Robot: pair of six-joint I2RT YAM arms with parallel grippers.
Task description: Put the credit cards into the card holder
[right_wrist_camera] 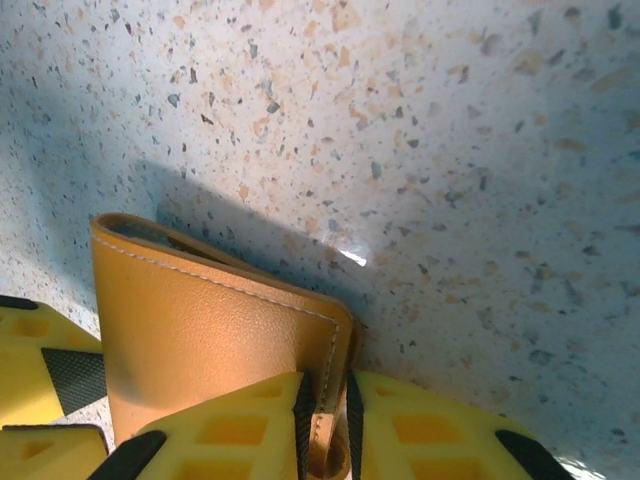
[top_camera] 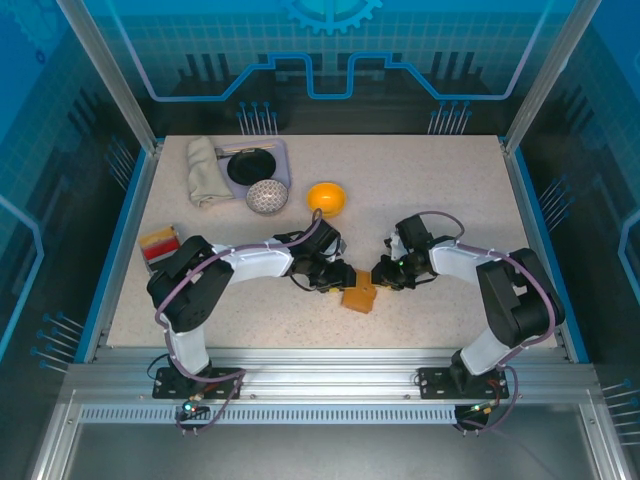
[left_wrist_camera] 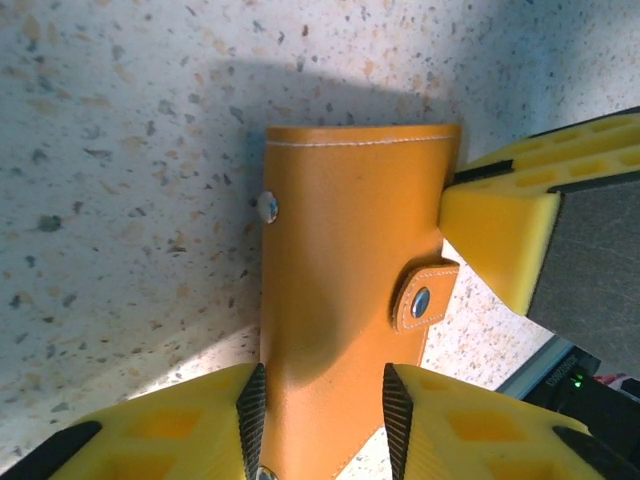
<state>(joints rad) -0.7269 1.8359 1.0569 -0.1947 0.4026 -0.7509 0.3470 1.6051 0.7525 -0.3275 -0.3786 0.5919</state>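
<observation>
Two grippers on the folded wallet, with the cards well off to the left

The right gripper [right_wrist_camera: 325,405] is pressed almost together, pinching one long edge of the wallet [left_wrist_camera: 350,220] beside the snap strap. The left gripper [left_wrist_camera: 322,390] stands half spread astride the wallet's near end. One pad touches an edge and the other sits just beside it, so I cannot tell whether it truly grips. The wallet lies folded in the near middle of the tabletop [top_camera: 450,190], its long axis running straight out from the left gripper and crosswise to the right one. It probably has to be opened along that strap edge first. The red and yellow cards [top_camera: 160,243] sit at the left edge, nearer the left arm, with an orange bowl [top_camera: 326,198] further back. The tabletop is pale and speckled, and blue panelled walls enclose it.
</observation>
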